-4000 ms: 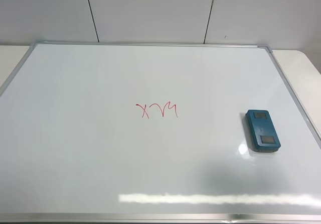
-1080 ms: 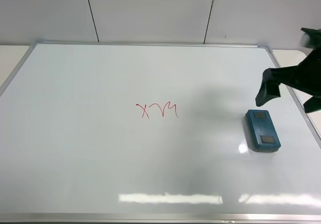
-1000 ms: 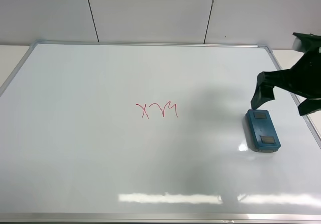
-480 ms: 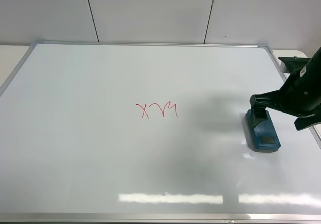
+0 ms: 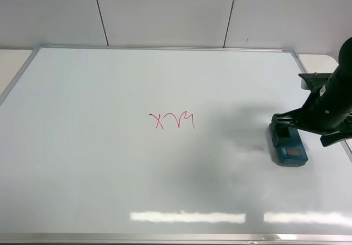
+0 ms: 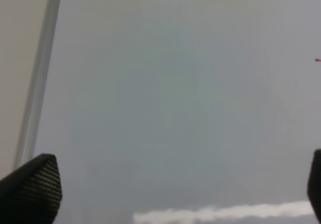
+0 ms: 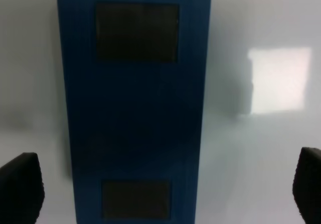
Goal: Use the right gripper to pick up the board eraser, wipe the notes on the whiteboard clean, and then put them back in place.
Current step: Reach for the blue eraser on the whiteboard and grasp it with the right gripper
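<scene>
The board eraser (image 5: 290, 149) lies flat on the whiteboard (image 5: 110, 173), near its right edge and well apart from the red notes (image 5: 172, 121) in the middle. In the high view its long axis runs from the far side of the board toward the near side, only a little turned.

The right gripper (image 7: 164, 191) is directly above it. In the right wrist view the long axis passes between the two fingertips (image 7: 20, 184), so they face the long sides and would close across the short width. The jaws are wide, with bare board between each tip and the eraser. I judge the eraser is not quite centred, being nearer to one tip than to the other. What the grasp needs now is, I think, mostly closing the jaws, with at most a small move down.

The left gripper (image 6: 173, 186) hangs over bare board beside the silver frame (image 6: 37, 83), also spread wide, so the right arm is clearly the nearer one.

Four seconds ago no arm was in the high view. One second ago the right claw was higher and at the eraser's far end; now it has come down and hides that end. The eraser and the notes are where they were
</scene>
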